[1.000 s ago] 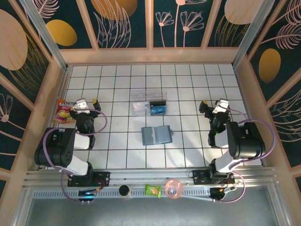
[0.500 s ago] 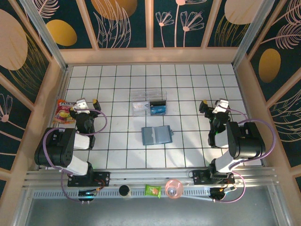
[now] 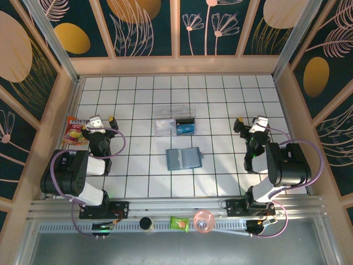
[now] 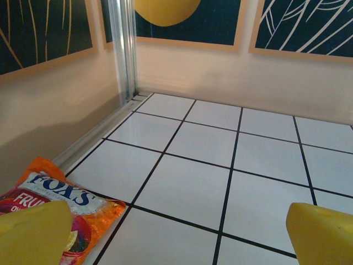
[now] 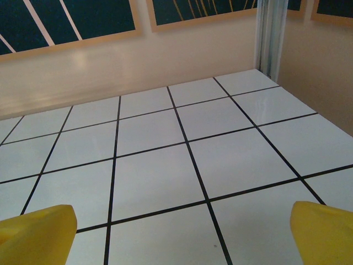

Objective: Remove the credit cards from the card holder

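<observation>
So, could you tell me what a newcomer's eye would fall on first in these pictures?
The teal soft folding wallet lies centrally, just nearer than a clear plastic tray holding a bright blue card. An orange sweet packet lies by the open left pincer.

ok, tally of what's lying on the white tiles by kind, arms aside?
card holder: 1
clear tray: 1
blue card, in the tray: 1
black rectangle, in the tray: 1
candy bag: 1
Total: 5
</observation>
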Robot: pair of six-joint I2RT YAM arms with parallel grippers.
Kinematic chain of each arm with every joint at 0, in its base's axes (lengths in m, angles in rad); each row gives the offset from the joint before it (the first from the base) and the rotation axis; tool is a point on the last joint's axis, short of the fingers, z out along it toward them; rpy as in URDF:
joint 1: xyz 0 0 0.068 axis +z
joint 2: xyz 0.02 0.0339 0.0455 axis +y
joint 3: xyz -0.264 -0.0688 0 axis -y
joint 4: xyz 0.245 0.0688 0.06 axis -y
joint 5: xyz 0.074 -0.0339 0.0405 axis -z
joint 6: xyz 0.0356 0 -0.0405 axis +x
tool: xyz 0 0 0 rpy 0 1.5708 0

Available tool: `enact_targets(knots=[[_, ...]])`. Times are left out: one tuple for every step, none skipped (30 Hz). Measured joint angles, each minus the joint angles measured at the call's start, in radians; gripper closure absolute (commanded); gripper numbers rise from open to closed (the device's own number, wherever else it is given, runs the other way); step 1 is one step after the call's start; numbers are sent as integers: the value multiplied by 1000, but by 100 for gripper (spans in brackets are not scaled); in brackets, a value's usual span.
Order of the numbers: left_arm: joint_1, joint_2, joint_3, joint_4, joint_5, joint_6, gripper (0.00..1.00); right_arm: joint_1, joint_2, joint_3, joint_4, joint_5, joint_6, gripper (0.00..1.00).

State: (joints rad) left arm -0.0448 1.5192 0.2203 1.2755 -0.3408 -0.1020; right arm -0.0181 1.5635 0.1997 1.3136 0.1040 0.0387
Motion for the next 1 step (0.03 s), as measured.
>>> enact_targets(knots=[[0,0,0,0,0,0,1,0,0,0,0,0,0,1]])
